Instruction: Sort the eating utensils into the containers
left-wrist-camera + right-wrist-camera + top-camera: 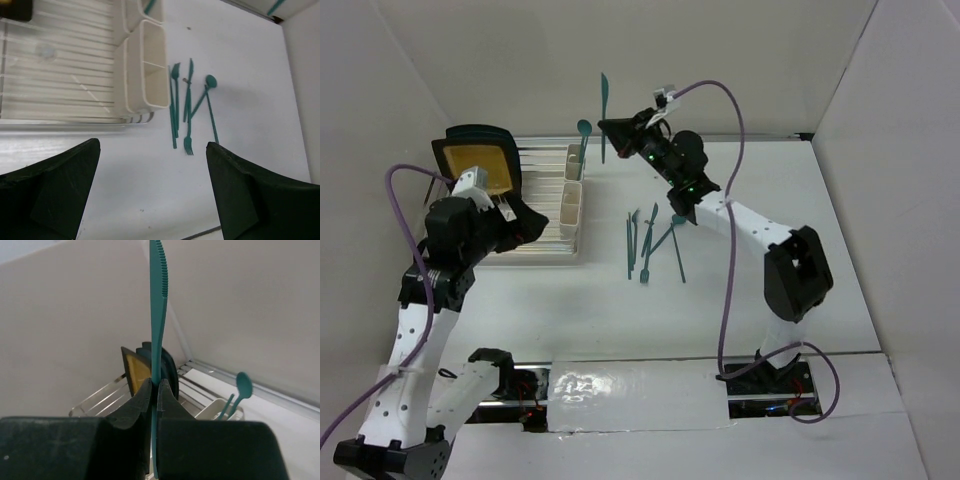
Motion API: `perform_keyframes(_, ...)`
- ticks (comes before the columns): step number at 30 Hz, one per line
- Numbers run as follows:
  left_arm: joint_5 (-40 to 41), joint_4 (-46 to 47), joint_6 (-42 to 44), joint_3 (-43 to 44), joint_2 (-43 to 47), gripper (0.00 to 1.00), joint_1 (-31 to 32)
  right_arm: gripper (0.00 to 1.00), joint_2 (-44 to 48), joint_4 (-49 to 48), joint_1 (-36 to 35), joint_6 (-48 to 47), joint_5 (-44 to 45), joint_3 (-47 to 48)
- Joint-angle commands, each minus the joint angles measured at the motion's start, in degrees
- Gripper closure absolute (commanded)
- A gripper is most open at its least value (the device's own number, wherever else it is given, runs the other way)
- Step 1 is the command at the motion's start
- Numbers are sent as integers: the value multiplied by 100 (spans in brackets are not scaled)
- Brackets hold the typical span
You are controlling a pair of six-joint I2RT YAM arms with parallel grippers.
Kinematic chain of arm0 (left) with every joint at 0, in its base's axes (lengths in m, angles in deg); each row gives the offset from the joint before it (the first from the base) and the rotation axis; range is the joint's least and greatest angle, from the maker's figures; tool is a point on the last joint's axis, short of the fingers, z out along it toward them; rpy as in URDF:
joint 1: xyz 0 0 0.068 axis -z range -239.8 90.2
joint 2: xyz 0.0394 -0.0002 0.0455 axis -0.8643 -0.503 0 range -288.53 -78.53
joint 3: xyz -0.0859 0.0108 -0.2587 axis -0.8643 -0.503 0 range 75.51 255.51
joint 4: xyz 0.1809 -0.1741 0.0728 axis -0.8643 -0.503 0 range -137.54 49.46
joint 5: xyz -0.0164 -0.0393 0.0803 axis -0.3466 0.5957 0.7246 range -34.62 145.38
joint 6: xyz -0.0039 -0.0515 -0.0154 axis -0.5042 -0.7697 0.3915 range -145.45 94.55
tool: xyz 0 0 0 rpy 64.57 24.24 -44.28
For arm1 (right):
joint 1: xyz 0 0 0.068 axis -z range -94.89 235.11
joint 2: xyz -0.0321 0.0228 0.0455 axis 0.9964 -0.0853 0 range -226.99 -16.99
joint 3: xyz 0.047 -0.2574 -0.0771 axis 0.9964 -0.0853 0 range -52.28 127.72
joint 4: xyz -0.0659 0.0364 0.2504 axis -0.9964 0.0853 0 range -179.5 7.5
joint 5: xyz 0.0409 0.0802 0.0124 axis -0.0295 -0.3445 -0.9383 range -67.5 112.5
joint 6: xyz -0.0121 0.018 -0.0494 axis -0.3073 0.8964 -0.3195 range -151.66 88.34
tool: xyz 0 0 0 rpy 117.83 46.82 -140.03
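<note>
My right gripper [617, 127] is shut on a teal knife [604, 112], held upright above the table just right of the cream containers [572, 190]; in the right wrist view the knife [158, 305] rises between the fingers [140, 400]. A teal spoon [583, 135] stands in the far container, also in the right wrist view [242, 388]. Several teal utensils [650, 242] lie on the table right of the containers, also in the left wrist view [189, 102]. My left gripper [525, 222] is open and empty over the dish rack's near side.
A clear wire-ribbed dish rack [535, 205] holds the containers at its right end and a black-rimmed yellow plate [477, 160] at its far left. White walls enclose the table at the back and both sides. The right arm's purple cable [730, 200] loops overhead.
</note>
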State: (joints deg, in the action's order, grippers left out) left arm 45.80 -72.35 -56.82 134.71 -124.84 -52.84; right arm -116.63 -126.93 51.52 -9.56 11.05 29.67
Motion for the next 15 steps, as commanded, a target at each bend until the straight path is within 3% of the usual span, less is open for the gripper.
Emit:
perform_keyframes(1,660,-457,-580,-66,-273,0,-265,100,-547,-1334,-279,197,-25,225)
perform_keyframes(9,606,-352,-501,-146,-467,0,-503,100,-1733,-1627,-500,592,151,813)
perform_keyframes(15,642,-343,-475,-189,-493,0,-520,100,-2069,-1724,-526,918,203,1024)
